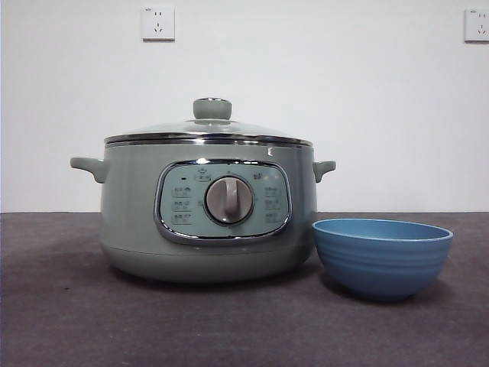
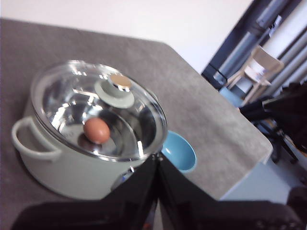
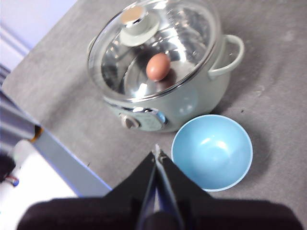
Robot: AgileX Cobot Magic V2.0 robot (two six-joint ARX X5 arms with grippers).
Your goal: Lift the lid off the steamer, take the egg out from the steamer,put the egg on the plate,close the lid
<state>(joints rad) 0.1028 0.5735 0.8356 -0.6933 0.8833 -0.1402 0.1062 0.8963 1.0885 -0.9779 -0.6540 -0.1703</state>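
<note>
Glass lid (image 1: 208,130) caps round sage steamer (image 1: 137,214) holding smooth egg (image 3: 158,66).

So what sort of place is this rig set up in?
Probably a lab or office test bench, not a kitchen: a grey table against a bare white wall with sockets, a chair beyond, and only the steamer and a blue bowl out.

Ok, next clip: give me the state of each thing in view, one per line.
Lid: closed on the pot, untouched.
Pot: upright on the table, lidded.
Egg: inside the pot, seen through the glass.
Blue bowl: upright, empty, beside the pot.
Left gripper: shut, clear of everything.
Right gripper: shut, holding nothing.
</note>
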